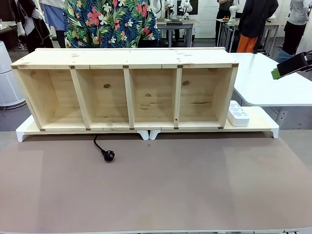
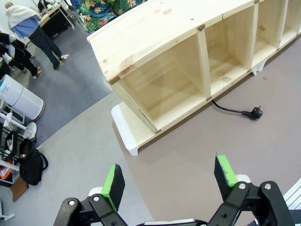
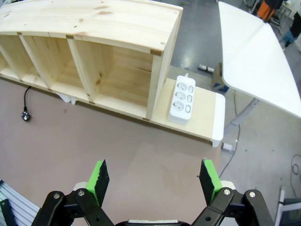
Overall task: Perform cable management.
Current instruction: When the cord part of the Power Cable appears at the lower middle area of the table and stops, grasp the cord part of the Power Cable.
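The cable is a thin black cord that comes out from under the wooden shelf and ends in a round black plug lying on the brown table mat. In the left wrist view the plug lies far ahead to the right, and my left gripper hangs open high above the mat's left end with nothing in it. Seen from the right wrist, the plug is far off to the left. My right gripper is open and empty, high above the mat; one green-tipped finger shows at the front view's right edge.
A long wooden shelf with several open compartments stands on white risers along the back of the mat. A white power strip lies on the riser at the shelf's right end. A person in a floral shirt stands behind. A white table is at the right.
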`<state>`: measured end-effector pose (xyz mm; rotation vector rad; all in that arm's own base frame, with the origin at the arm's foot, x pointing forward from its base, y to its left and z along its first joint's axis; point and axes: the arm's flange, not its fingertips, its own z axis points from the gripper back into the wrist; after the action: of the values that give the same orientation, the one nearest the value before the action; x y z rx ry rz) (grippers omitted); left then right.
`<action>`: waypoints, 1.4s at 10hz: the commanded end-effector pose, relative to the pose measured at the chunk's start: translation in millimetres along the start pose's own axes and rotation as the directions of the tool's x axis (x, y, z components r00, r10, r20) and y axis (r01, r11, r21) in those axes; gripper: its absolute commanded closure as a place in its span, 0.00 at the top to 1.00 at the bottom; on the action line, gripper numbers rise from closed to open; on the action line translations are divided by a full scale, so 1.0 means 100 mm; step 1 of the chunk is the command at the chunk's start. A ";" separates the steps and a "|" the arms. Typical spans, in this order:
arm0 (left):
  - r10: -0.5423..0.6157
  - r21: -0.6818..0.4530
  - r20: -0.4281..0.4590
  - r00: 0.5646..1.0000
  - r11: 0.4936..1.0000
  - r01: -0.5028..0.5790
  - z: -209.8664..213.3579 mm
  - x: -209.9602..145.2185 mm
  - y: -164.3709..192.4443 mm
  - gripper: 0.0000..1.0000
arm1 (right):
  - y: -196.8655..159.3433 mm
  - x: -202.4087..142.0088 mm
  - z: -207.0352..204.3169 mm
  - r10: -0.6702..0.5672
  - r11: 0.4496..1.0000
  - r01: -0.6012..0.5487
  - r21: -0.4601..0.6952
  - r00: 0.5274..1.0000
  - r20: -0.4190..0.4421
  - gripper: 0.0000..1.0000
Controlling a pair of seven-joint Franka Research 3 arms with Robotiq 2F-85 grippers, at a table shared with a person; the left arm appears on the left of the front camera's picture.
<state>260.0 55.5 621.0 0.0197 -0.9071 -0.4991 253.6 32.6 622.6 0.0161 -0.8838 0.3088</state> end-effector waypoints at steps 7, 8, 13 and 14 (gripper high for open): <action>0.015 0.010 0.008 1.000 1.000 -0.016 -0.03 0.03 0.00 1.00 | 0.00 0.01 0.00 0.003 1.000 -0.003 -0.009 1.000 0.008 1.00; 0.015 0.010 0.008 1.000 1.000 -0.016 -0.03 0.03 0.00 1.00 | 0.00 0.01 0.00 0.003 1.000 -0.003 -0.009 1.000 0.008 1.00; 0.015 0.010 0.008 1.000 1.000 -0.016 -0.03 0.03 0.00 1.00 | 0.00 0.01 0.00 0.003 1.000 -0.003 -0.009 1.000 0.008 1.00; 0.015 0.010 0.008 1.000 1.000 -0.016 -0.03 0.03 0.00 1.00 | 0.00 0.01 0.00 0.003 1.000 -0.003 -0.009 1.000 0.008 1.00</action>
<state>260.0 55.5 621.0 0.0197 -0.9072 -0.4991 253.6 32.6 622.6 0.0161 -0.8838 0.3088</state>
